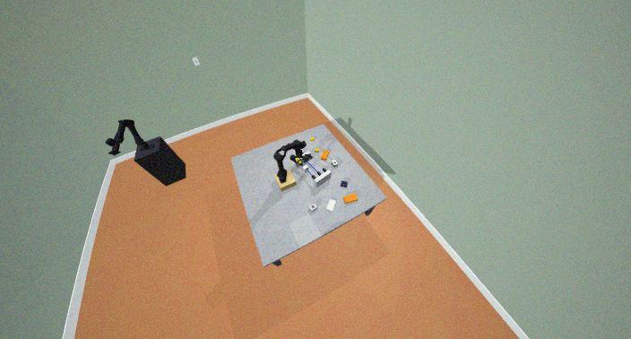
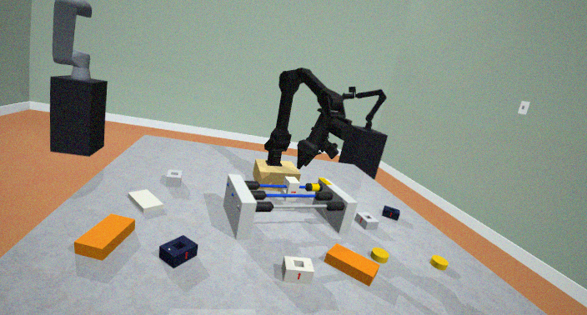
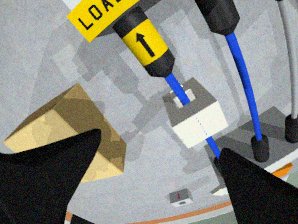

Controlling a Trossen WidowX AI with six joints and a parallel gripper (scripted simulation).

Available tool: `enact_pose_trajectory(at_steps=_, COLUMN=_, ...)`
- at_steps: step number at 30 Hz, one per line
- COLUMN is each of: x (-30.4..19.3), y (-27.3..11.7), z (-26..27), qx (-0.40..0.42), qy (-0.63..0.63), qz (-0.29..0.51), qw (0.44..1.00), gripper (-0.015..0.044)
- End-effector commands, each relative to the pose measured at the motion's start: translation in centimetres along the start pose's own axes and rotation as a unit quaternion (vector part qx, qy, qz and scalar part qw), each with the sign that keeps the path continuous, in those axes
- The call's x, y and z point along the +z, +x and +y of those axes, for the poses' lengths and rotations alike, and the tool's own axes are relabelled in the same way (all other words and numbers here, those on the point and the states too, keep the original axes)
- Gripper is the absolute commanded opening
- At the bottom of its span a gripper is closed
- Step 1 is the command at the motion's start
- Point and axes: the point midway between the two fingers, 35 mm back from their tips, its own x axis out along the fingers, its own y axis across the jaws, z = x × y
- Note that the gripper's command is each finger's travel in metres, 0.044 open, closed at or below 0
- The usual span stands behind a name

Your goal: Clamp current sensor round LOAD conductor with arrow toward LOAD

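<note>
In the wrist view the LOAD marker (image 3: pixel 102 15) runs off the top edge, its last letter cut away! Near that marker, the top view shrinks the sensor (image 1: pixel 305 168) (image 2: pixel 292 186) (image 3: pixel 197 120) until any arrow is too small to read, and the wrist view leaves its latch unclear.

Small white thing, probably the sensor (image 1: pixel 305 168), amid blue conductors (image 1: pixel 313 166).

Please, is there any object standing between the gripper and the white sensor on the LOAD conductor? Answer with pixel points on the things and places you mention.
Nothing visible stands between the open gripper (image 1: pixel 301 159) (image 2: pixel 317 161) (image 3: pixel 161 140) and the white sensor (image 1: pixel 305 168) (image 2: pixel 293 185) (image 3: pixel 200 127), which sits around the blue LOAD conductor (image 1: pixel 309 172) (image 2: pixel 273 187) (image 3: pixel 175 86).
</note>
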Motion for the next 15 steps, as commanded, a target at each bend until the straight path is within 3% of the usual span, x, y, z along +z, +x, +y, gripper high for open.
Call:
enact_pose_trajectory(at_steps=1, x=0.0, y=1.2, z=4.1, qx=-0.115, qy=0.266, qz=0.052, qw=0.956, gripper=0.044)
enact_pose_trajectory(at_steps=15, x=0.0, y=1.2, z=6.7, qx=-0.236, qy=0.496, qz=-0.032, qw=0.835, gripper=0.044)
